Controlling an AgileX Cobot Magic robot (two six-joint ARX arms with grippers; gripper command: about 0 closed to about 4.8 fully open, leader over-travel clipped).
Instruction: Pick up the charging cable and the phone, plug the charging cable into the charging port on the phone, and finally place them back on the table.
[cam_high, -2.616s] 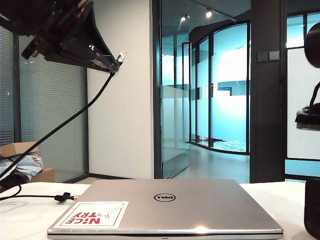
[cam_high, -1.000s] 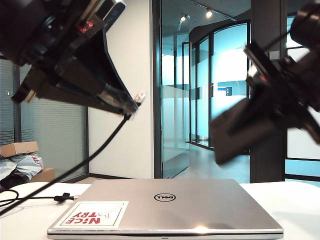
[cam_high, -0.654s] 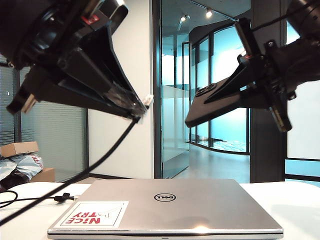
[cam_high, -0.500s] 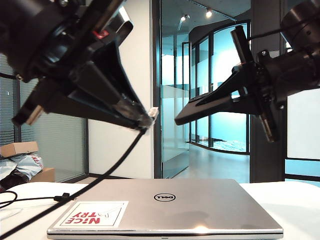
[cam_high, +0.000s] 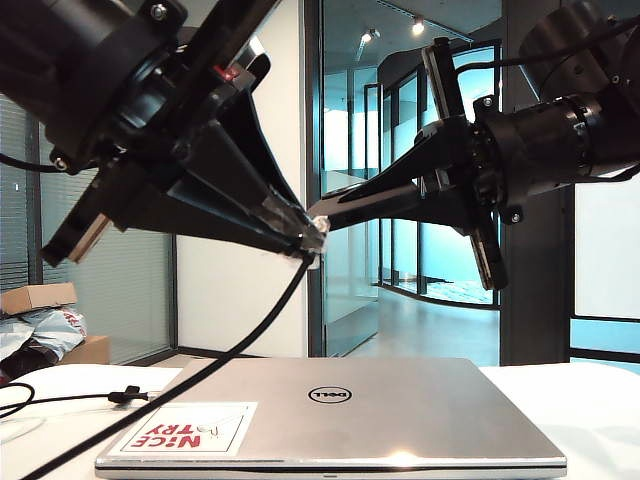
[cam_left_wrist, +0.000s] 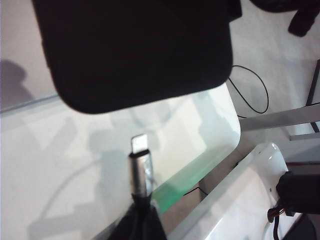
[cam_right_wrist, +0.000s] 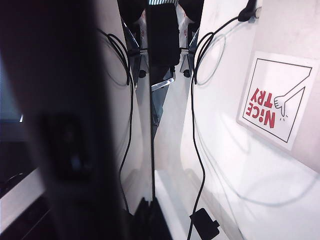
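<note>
My left gripper (cam_high: 300, 222) hangs above the silver laptop, shut on the charging cable's plug (cam_high: 314, 240). Its black cord (cam_high: 200, 375) trails down to the table (cam_high: 585, 410) at the left. My right gripper (cam_high: 365, 200) reaches in from the right, shut on the phone (cam_high: 330, 213), which shows nearly edge-on. The phone's near end sits just beside the plug tip. In the left wrist view the silver plug (cam_left_wrist: 139, 167) points at the phone's (cam_left_wrist: 135, 50) rounded short edge with a small gap between them. The charging port is too dark to make out. The phone (cam_right_wrist: 65, 125) fills one side of the right wrist view.
A closed silver Dell laptop (cam_high: 350, 410) with a red-lettered sticker (cam_high: 185, 428) lies under both grippers. The cable's tie strap (cam_high: 125, 395) rests on the table left of it. A cardboard box (cam_high: 40, 297) sits at the far left.
Both arms have closed in toward the middle. The phone swung from tilted flat to nearly edge-on and moved left. The plug moved right and slightly down, now almost meeting the phone's end.
</note>
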